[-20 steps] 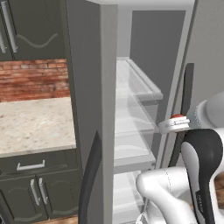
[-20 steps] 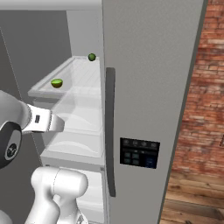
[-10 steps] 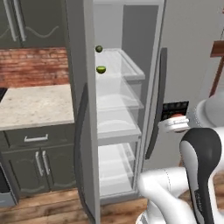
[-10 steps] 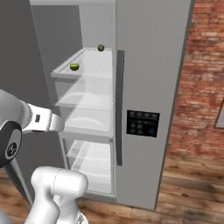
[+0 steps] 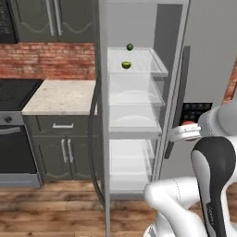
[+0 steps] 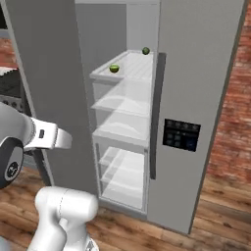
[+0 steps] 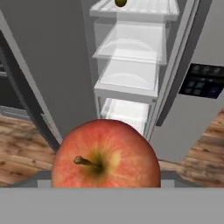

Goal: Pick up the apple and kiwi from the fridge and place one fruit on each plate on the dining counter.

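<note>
The apple (image 7: 105,156), red-orange with a dark stem, sits close in front of the hand camera and hides the fingertips. In the left base view the apple (image 5: 187,124) shows as a red spot at my gripper (image 5: 187,127), which is shut on it, well in front of the fridge (image 5: 172,55). The fridge's left door stands open. On its top white shelf lies the lime-green kiwi (image 5: 126,65) (image 6: 114,68) (image 7: 120,2). A darker green round fruit (image 5: 130,46) (image 6: 145,50) lies behind the kiwi. Dining counter and plates are out of view.
The open fridge door (image 5: 101,139) juts toward me, left of the shelves. The closed right door carries a black dispenser panel (image 6: 181,135). A speckled wall counter (image 5: 60,96) over dark cabinets and a stove (image 5: 14,139) stand to the left. The floor is wood.
The whole picture has shifted: the base has backed away from the fridge, which now shows smaller and more fully. The apple stays in the gripper.
</note>
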Available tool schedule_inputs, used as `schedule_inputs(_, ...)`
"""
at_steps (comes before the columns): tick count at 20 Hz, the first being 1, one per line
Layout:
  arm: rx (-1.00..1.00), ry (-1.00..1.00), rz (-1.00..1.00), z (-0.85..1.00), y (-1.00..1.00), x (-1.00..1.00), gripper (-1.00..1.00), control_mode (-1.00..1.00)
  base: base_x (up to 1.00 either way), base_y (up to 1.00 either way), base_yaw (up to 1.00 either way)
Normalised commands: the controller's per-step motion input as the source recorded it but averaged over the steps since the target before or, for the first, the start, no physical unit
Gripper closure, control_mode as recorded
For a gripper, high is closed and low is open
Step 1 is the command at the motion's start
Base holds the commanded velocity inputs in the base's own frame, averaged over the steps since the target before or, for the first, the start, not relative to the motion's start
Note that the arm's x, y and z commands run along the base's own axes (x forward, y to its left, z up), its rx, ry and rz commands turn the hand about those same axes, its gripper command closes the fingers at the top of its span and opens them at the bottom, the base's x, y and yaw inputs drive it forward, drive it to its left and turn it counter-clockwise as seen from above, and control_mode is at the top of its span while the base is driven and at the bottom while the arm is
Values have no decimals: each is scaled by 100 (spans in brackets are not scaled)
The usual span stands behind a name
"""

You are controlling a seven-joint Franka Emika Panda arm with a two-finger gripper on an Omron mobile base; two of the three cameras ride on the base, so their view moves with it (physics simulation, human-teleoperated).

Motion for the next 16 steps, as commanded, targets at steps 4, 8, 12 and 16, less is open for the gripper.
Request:
schedule_inputs(4,0,0,0,0,0,0,100,100,-33,0,92)
schedule_inputs(8,0,0,0,0,0,0,100,100,-19,0,96)
schedule_inputs(12,0,0,0,0,0,0,100,100,-28,0,93)
schedule_inputs(16,0,0,0,0,0,0,100,100,-35,8,90)
